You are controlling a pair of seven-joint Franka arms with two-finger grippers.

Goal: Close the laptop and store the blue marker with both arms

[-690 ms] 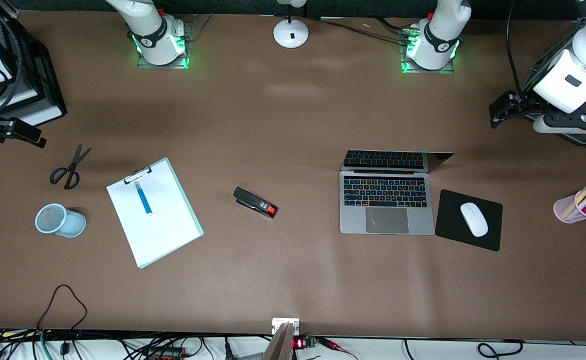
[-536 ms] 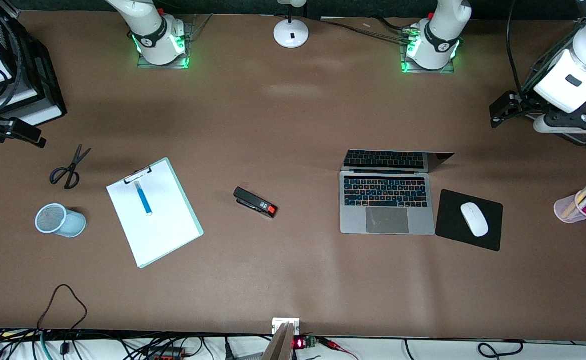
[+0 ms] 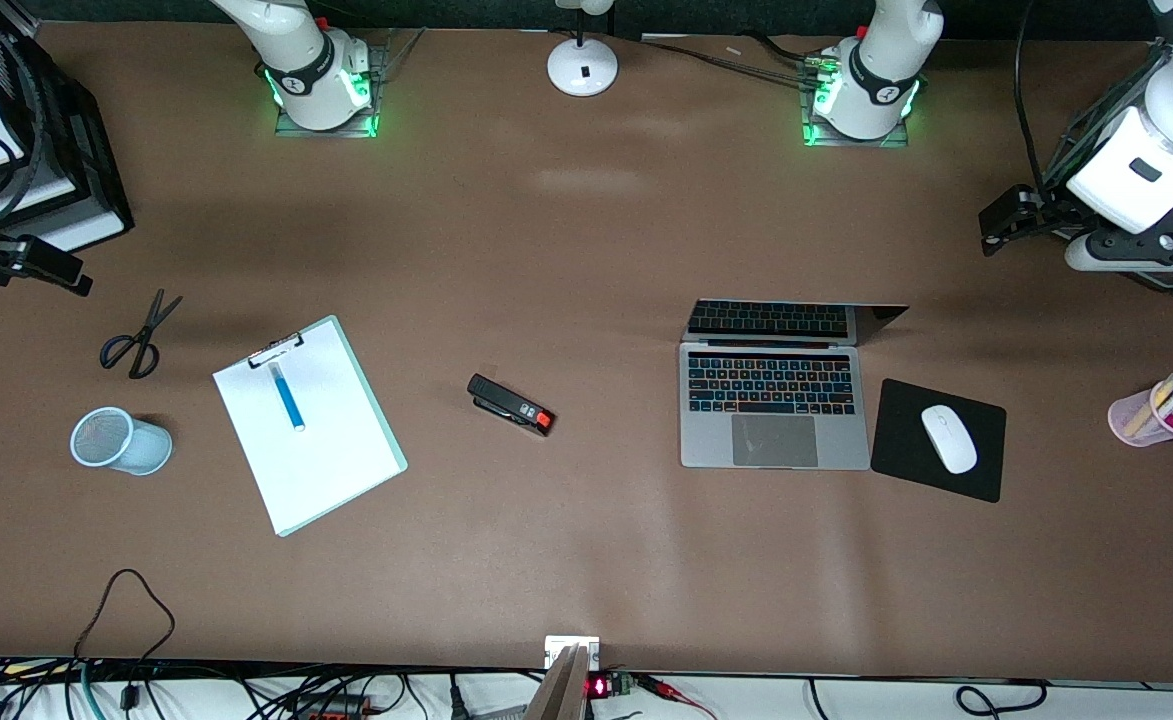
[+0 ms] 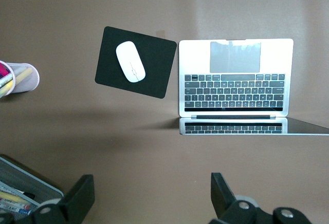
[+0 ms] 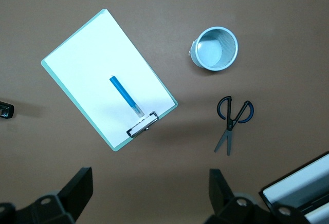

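1. Front view: we see the short bright-blue marker [image 3: 286,396] lying on the white paper of a pale-green clipboard [image 3: 308,425] toward the right arm's end of the table, long axis running roughly nearer-to-farther, pale cap toward the clip. The slim silver-grey laptop [image 3: 774,408] sits open, hinge toward the robots. A light-blue mesh cup [image 3: 120,440] looks empty; a pink cup [image 3: 1159,410] holds pens.
2. Left wrist view: left gripper [image 4: 149,203] hangs released over bare table near the laptop, with the white mouse [image 4: 129,62] on its black pad [image 4: 136,61].
3. Right wrist view: right gripper [image 5: 149,201] hangs released over bare table near the clipboard. The front view shows both grippers.
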